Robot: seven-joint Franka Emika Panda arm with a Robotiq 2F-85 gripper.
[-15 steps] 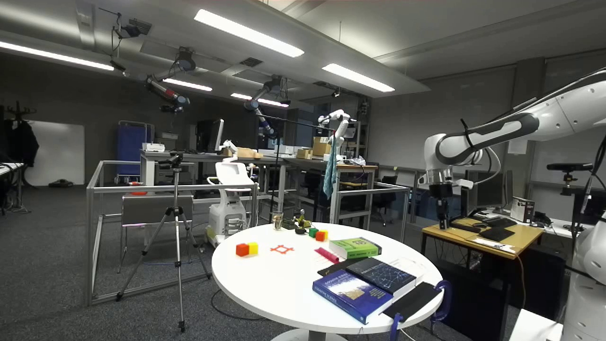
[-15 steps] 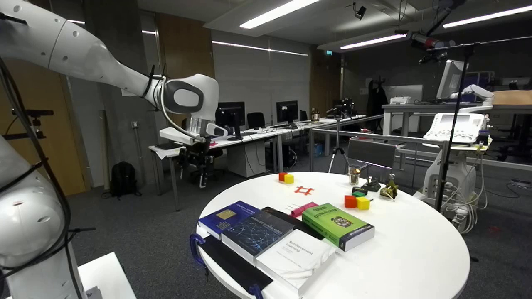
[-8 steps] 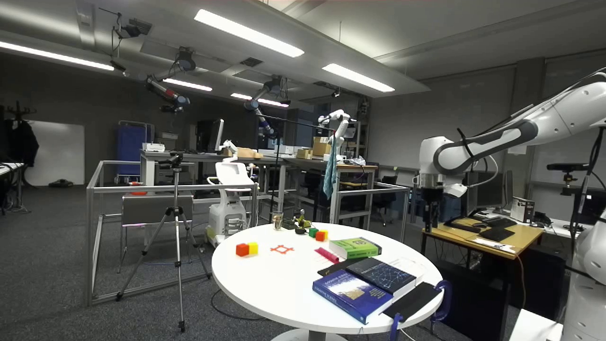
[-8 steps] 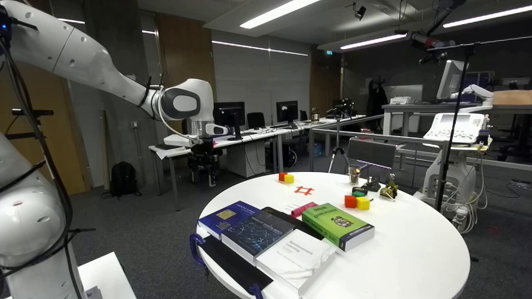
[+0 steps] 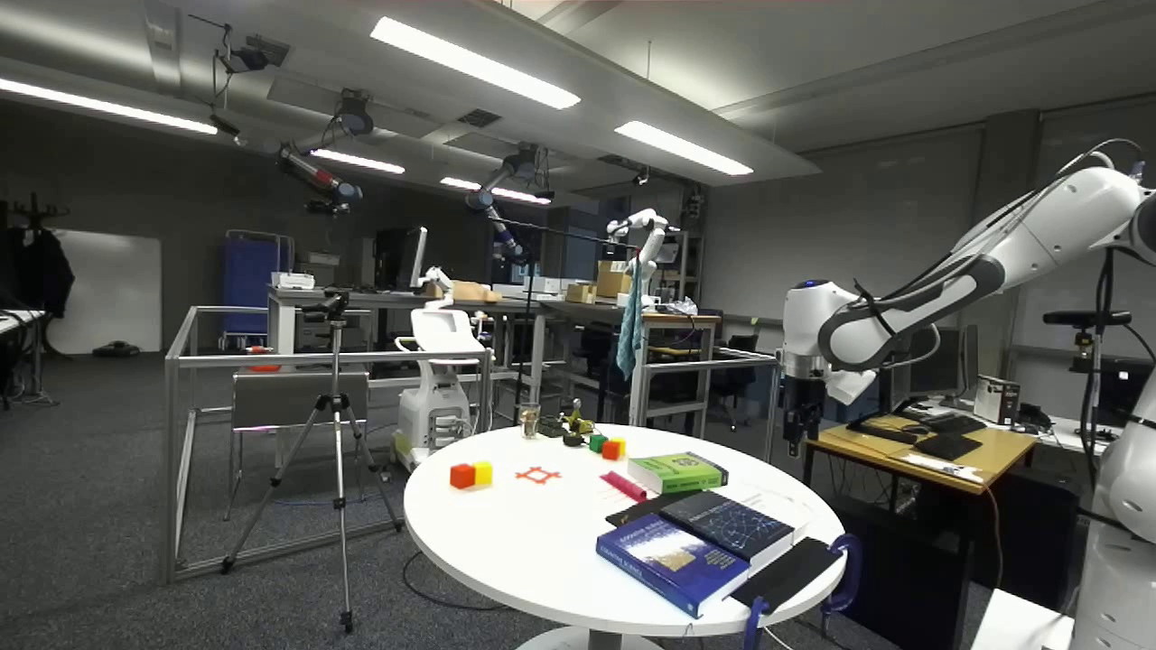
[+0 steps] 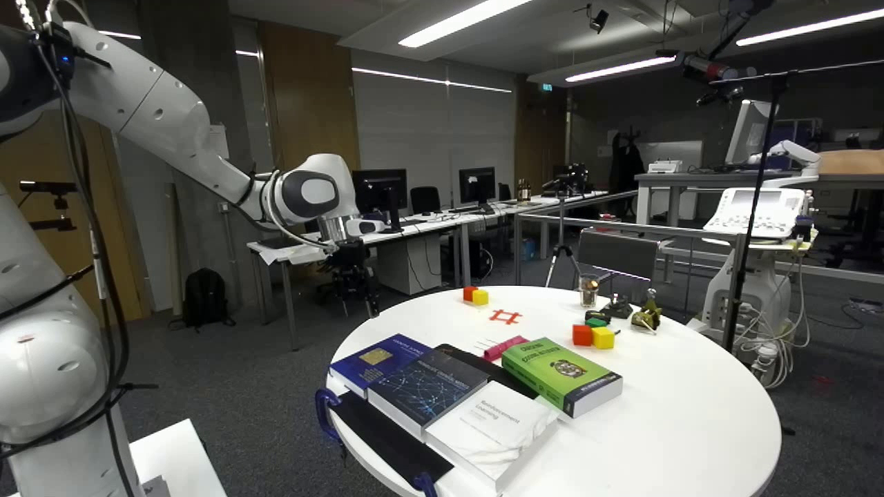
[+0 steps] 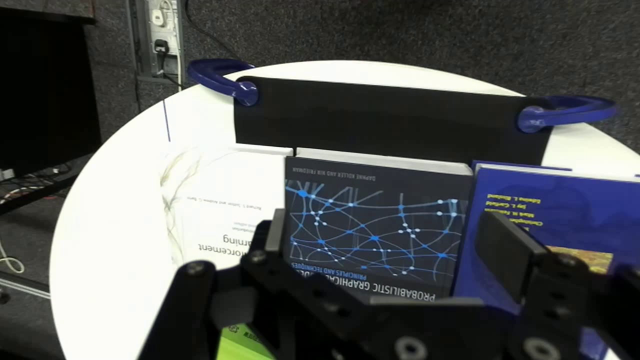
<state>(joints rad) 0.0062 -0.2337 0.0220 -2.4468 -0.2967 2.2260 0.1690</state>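
The gripper point(image 7: 385, 230) hangs in the air with its fingers point(image 7: 502, 250) wide apart. It has hold of nothing. In the wrist view, the dark book point(image 7: 375, 225) shows in the gap between them. That book lies flat on the round table point(image 6: 690, 386). Just beside it, on one side, is a white book point(image 7: 225, 185); just beside it, on the other, is a blue book point(image 7: 590, 205). There is almost no room for a fingertip between the books, so a good move here would be slow and straight, with both fingers level so neither one bumps a cover. Past one end of the dark book is a black mat point(image 7: 380, 120) with two blue clamps point(image 7: 565, 117). They seem to stick up, so it is best to go wide of them. Past the dark book's other end are a green book point(image 6: 559, 369) and a pink roll point(image 6: 505, 348). Farther from the dark book are a red cube point(image 6: 582, 335) and a yellow cube point(image 6: 603, 337), and farther still a glass point(image 6: 588, 293).
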